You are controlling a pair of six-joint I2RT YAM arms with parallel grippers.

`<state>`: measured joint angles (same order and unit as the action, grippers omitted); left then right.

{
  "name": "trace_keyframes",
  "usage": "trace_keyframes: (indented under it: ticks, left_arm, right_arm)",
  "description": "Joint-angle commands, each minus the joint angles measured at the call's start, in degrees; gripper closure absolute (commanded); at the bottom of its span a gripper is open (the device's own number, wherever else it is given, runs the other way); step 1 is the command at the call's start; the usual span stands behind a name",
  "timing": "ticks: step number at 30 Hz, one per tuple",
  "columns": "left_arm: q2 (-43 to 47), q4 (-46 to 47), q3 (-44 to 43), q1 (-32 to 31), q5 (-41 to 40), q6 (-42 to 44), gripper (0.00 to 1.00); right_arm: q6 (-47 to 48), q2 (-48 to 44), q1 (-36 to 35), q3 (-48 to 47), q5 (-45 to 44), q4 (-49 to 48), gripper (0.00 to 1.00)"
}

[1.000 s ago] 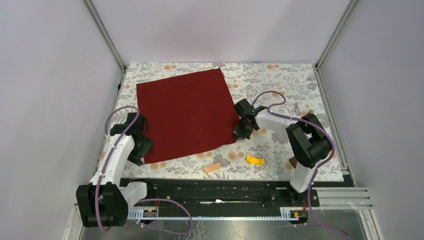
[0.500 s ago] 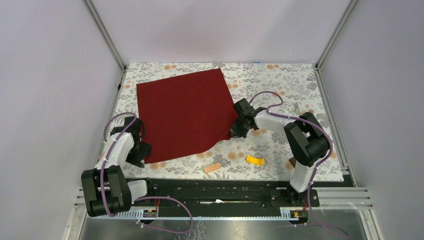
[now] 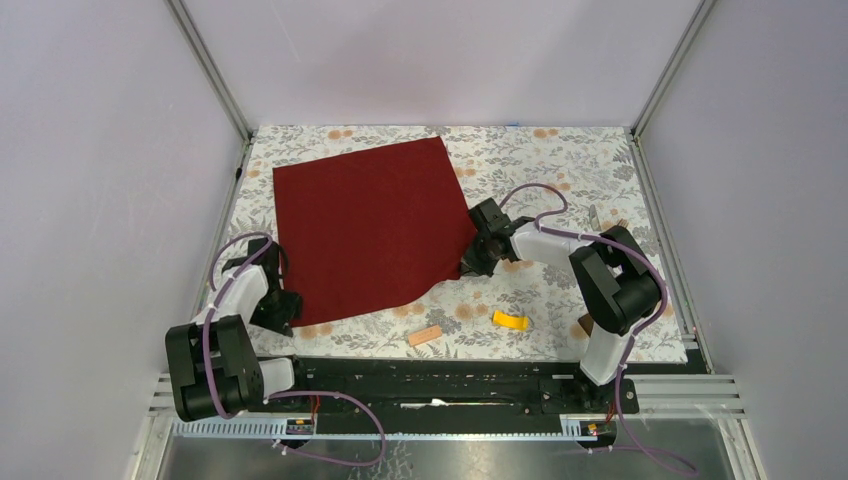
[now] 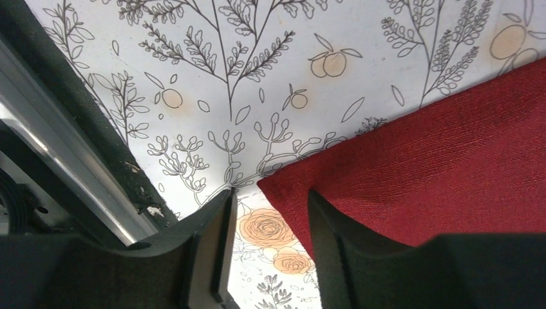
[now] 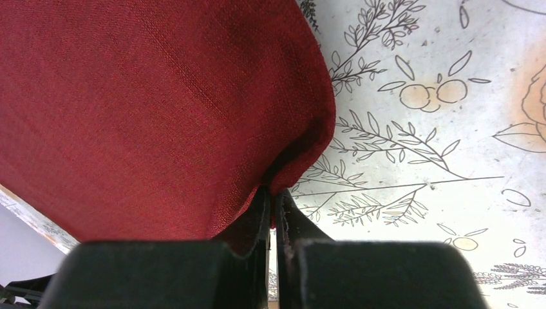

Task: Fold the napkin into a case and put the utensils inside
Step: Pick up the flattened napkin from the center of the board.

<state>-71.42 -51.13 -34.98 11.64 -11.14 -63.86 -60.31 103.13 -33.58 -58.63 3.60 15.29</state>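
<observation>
My right gripper is clamped on the near right corner of the dark red square cloth napkin. The napkin lies spread flat on the white floral-printed table cover except at that corner, where the fabric is pulled up into a small peak. My left gripper is spread apart at the napkin's near left corner, one finger over the cloth and the other off its edge on the cover, with nothing pinched yet.

I judge the first fold is only starting. My worry is the right-hand bite, which looks thin, so a quick pull could slip the hem out. If I close the left fingers here I may catch only the tip, or the cover beneath it, and a lopsided lift would skew the crease. A small tan block and a flat yellow block sit just off the napkin's near edge, and a dragged corner could sweep them along.
</observation>
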Motion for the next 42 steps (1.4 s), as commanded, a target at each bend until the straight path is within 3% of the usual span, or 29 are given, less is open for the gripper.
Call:
trace_keyframes:
  ticks: [1, 4, 15, 18, 21, 23, 29, 34, 42]
  left_arm:
    - [0.3, 3.8, 1.6, 1.4, -0.8, 1.1, 0.46]
    - [0.9, 4.6, 1.6, 1.6, -0.6, 1.8, 0.43]
    - [1.6, 10.7, 4.9, 3.0, 0.5, 2.3, 0.54]
    - [2.2, 12.1, 5.6, 3.4, 0.4, 2.6, 0.64]
    - [3.2, 13.0, 6.5, 3.8, 1.4, 2.9, 0.9]
    - [3.8, 12.8, 6.3, 3.8, 1.5, 3.1, 1.0]
    - [10.5, 9.0, 3.2, 3.9, 2.9, 4.5, 1.0]
    - [20.2, -0.6, -8.4, 3.9, 3.8, 7.2, 1.0]
    - [29.4, -13.5, -45.6, 3.5, -3.9, 11.6, 1.0]
  right_arm:
    - [0.5, -0.7, 0.3, 1.8, -2.6, 3.0, 1.0]
    - [0.6, -0.7, 0.4, 1.9, -2.4, 3.0, 1.0]
    - [0.3, -2.2, 0.4, 2.8, -2.7, 3.1, 1.0]
    - [0.1, -3.0, 0.4, 3.4, -2.9, 3.0, 1.0]
    - [0.5, -4.0, 0.4, 3.8, -2.8, 2.8, 1.0]
    - [1.2, -4.6, 0.4, 3.8, -2.6, 2.5, 1.0]
    - [6.8, -10.4, 0.3, 5.9, 1.2, -2.8, 1.0]
    - [15.6, -22.7, -0.2, 6.4, 1.6, -4.2, 1.0]
    - [25.8, -43.7, -0.7, -6.8, 2.2, 3.8, 1.0]
